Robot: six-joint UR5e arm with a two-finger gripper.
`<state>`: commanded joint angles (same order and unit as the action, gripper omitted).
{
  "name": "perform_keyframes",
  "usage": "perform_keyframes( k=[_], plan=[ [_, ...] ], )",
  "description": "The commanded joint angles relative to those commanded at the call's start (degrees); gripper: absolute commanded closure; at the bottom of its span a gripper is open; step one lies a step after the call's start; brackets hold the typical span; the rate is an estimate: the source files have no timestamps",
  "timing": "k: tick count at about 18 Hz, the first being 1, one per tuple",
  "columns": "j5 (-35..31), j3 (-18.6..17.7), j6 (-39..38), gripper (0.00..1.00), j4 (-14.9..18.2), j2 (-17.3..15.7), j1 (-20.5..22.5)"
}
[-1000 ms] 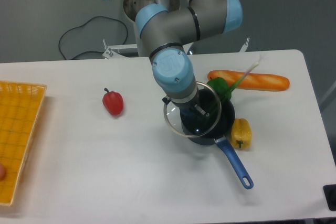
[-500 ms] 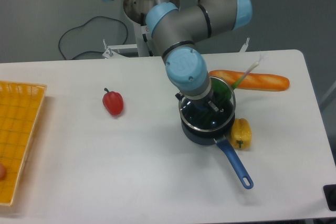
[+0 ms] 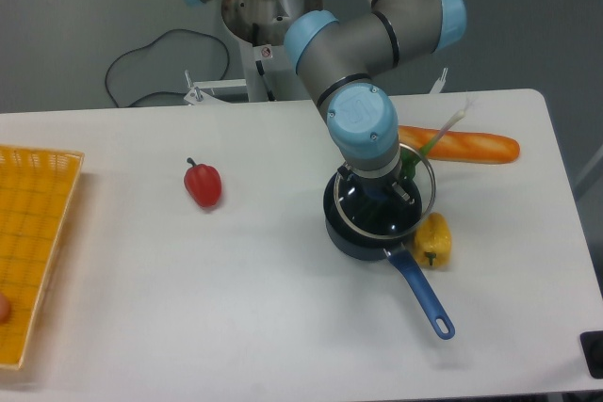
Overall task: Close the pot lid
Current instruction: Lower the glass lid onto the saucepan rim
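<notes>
The dark blue-black pot [image 3: 347, 235] sits right of the table's middle, its long blue handle [image 3: 424, 297] pointing to the front right. My gripper [image 3: 382, 197] hangs straight over it, shut on the centre knob of the clear glass pot lid [image 3: 419, 202]. The lid's thin metal rim shows around the gripper, shifted a little to the right of the pot and just above its rim. The knob itself is hidden by the gripper.
A yellow pepper [image 3: 433, 238] touches the pot's right side. A green pepper [image 3: 411, 163] and a long bread loaf [image 3: 462, 145] lie behind it. A red pepper [image 3: 203, 184] lies to the left. A yellow basket [image 3: 33, 233] sits at the left edge.
The gripper has carried the lid to the right, from over the pot's left edge to over the pot and slightly past it.
</notes>
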<state>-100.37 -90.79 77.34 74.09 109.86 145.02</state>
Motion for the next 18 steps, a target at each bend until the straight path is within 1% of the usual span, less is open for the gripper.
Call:
perform_keyframes(
  k=[6,9,11,18],
  plan=[
    [0.0,0.0,2.7,0.62,0.4,-0.1,0.8],
    [0.0,-0.6,4.0,0.62,0.5,-0.2,1.3],
    [0.0,-1.5,4.2,0.62,0.4,-0.7,1.7],
    [0.2,-1.5,4.2,0.62,0.4,-0.9,1.7]
  ],
)
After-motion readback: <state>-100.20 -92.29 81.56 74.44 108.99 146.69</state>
